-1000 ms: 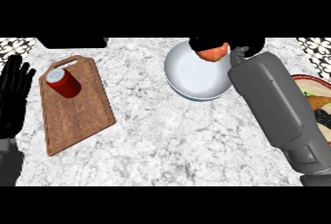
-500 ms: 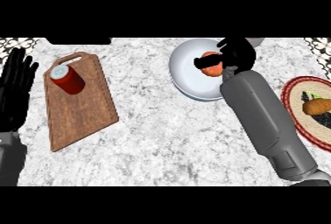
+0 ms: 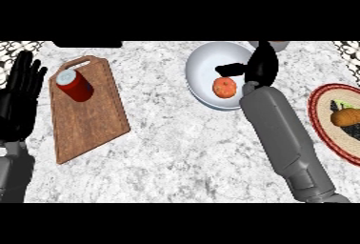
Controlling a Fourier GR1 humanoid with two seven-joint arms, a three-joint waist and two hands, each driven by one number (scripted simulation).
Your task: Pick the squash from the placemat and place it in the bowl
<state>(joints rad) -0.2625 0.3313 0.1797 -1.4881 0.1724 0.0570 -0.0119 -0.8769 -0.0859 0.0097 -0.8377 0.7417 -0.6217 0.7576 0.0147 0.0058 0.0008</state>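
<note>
The orange squash (image 3: 225, 87) lies inside the white bowl (image 3: 206, 61) at the back of the counter, with nothing holding it. My right hand (image 3: 262, 67) stands over the bowl's right rim, open, fingers straight and pointing away, thumb stretched left above the squash. The round placemat (image 3: 322, 104) with a red-brown rim shows at the right edge, and another orange vegetable (image 3: 346, 116) rests on it. My left hand (image 3: 20, 94) rests open at the left edge, fingers up.
A wooden cutting board (image 3: 88, 121) lies at the left with a red can (image 3: 75, 86) standing on its far end. My right forearm (image 3: 285, 140) crosses the counter between bowl and placemat. A grey object (image 3: 275, 45) sits behind the bowl.
The right hand, closed round the squash above the bowl a second ago, has opened. The squash now lies in the bowl, and the hand has shifted to its right.
</note>
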